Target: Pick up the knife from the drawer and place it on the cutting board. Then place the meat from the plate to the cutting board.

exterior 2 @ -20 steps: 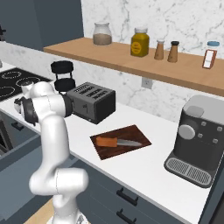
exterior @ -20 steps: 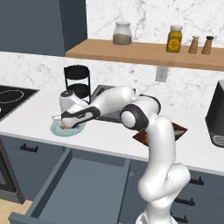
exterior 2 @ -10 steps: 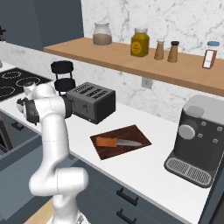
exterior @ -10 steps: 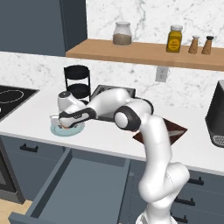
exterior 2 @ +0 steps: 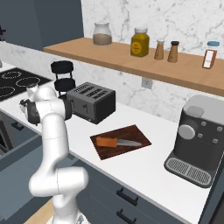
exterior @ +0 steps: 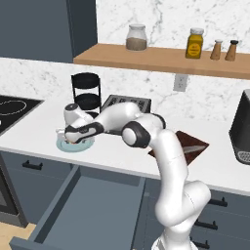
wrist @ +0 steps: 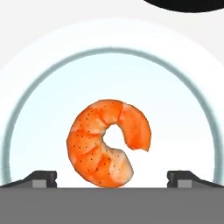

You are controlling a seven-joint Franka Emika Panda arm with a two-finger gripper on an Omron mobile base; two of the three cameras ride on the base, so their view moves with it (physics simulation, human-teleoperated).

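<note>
One drawer point(exterior: 93, 207) was seen pulled open at the near edge below the tabletop point(exterior: 34, 129), its plain grey inside shown bare and its front corner cut off by the frame. Just beyond it, on the tabletop, one pale blue-green plate point(exterior: 62, 145) was found, largely covered by the hand of the arm, so that only part of its rim could be made out from the left base view. In the hand view, one piece of meat point(wrist: 107, 143), curled and orange-red, was seen lying on the plate's point(wrist: 52, 70) flat middle, between the two fingertips point(wrist: 41, 178) of the claw point(wrist: 112, 179), which were held wide apart and were not touching it. The claw itself could be made out in part from the left base camera, but could not be made out from the right one. Further right on the tabletop, one cutting board point(exterior 2: 120, 141) was seen with one knife point(exterior 2: 114, 141) lying flat on it, the handle toward the toaster point(exterior 2: 91, 102); from the left base view, the board was partly hidden behind the arm. At the back, one black three-tier rack point(exterior: 86, 92) was seen beside the one toaster, and one coffee machine point(exterior 2: 199, 140) stood at the far right.
</note>
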